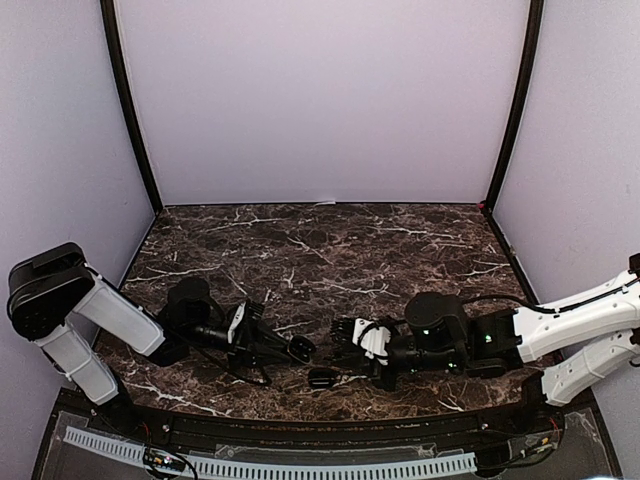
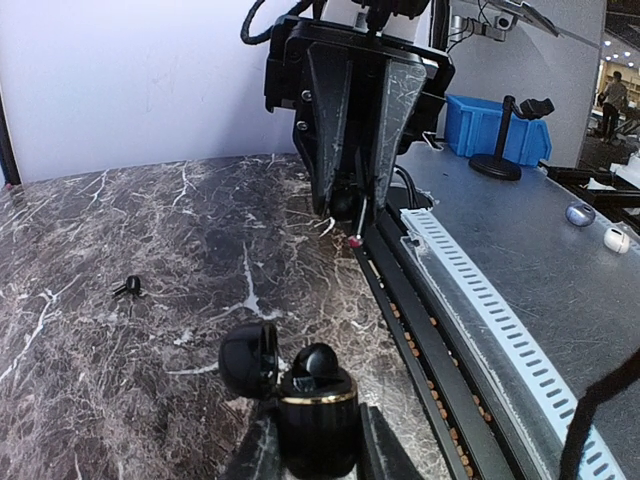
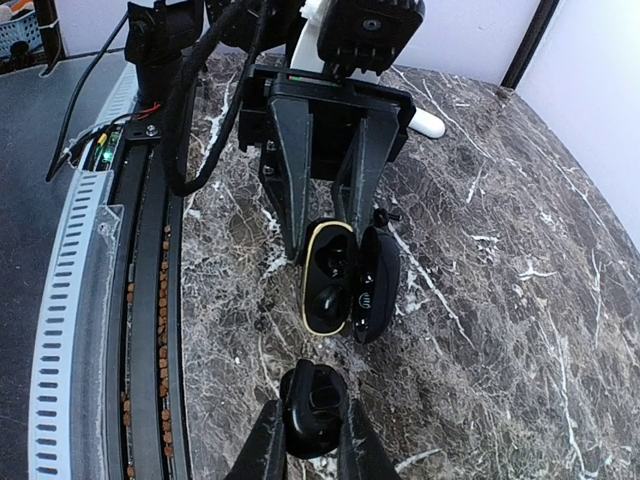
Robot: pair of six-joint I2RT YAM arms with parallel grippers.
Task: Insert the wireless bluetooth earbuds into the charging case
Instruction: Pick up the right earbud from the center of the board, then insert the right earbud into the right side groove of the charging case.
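Observation:
My left gripper (image 2: 316,440) is shut on the charging case (image 2: 318,415), a black case with a gold rim, held upright with its lid (image 2: 248,360) swung open. One black earbud (image 2: 316,362) sits in a socket; the socket beside it (image 3: 333,258) looks hollow. My right gripper (image 3: 310,422) is shut on another glossy black earbud (image 3: 312,398) and faces the case (image 3: 328,275) a short way off. In the top view the two grippers (image 1: 298,348) (image 1: 345,335) meet tip to tip near the table's front middle. A further small black earbud (image 2: 128,288) lies loose on the marble.
The dark marble table (image 1: 330,250) has purple walls on three sides. A black rail and a slotted white cable duct (image 1: 270,465) run along the front edge. A small dark shape (image 1: 322,378) shows on the marble just in front of the grippers.

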